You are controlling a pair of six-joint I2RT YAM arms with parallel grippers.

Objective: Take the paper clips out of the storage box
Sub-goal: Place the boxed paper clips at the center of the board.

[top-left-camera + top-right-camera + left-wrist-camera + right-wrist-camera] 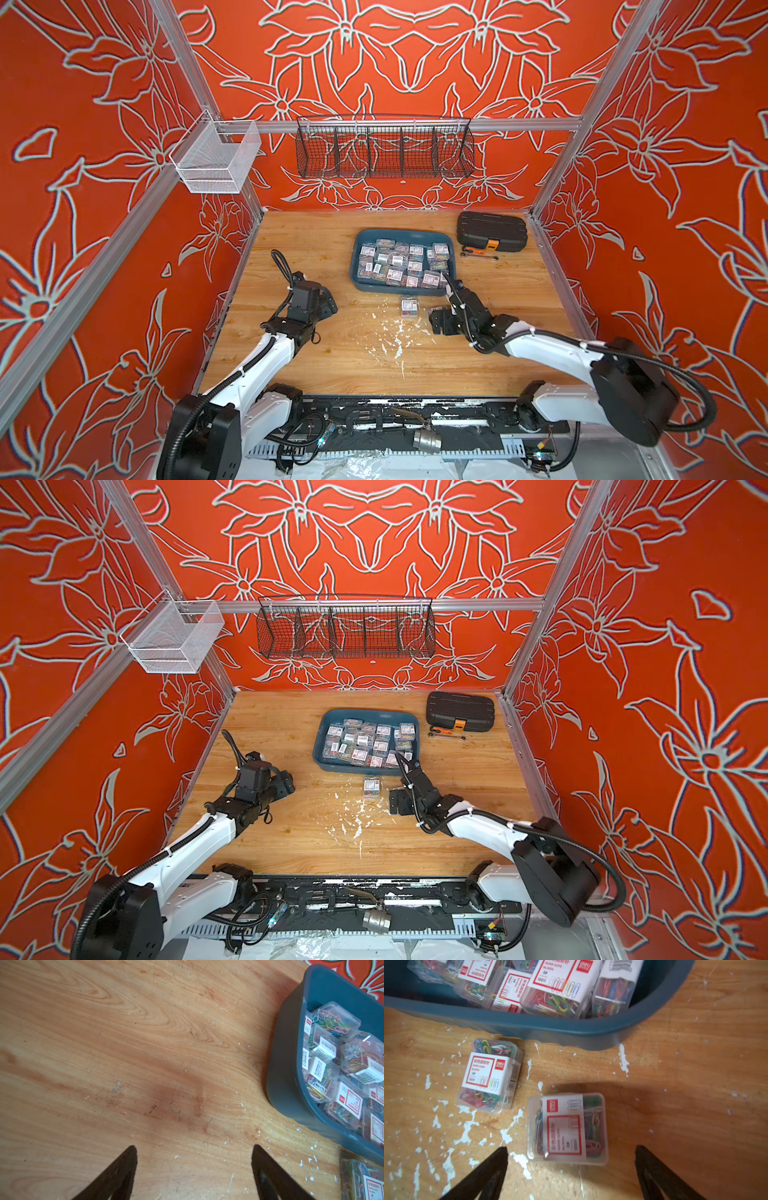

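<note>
The dark teal storage box (357, 266) (322, 746) sits at the table's back middle, filled with several clear paper clip boxes (399, 262) (556, 987) (332, 1043). Two such boxes lie on the wood in front of it. One (409, 307) (490, 1076) (361, 1180) lies free. The other (566, 1128) rests flat just ahead of my right gripper (571, 1148) (436, 311), whose jaws stand wide open and clear of it. My left gripper (195, 1147) (330, 305) hovers open over bare wood to the left of the storage box (286, 1064).
A black ribbed case (491, 230) with an orange latch lies at the back right, small tools (480, 252) in front of it. White flecks (392, 336) mark the wood. A black wire basket (384, 151) and a white mesh basket (216, 160) hang on the rails.
</note>
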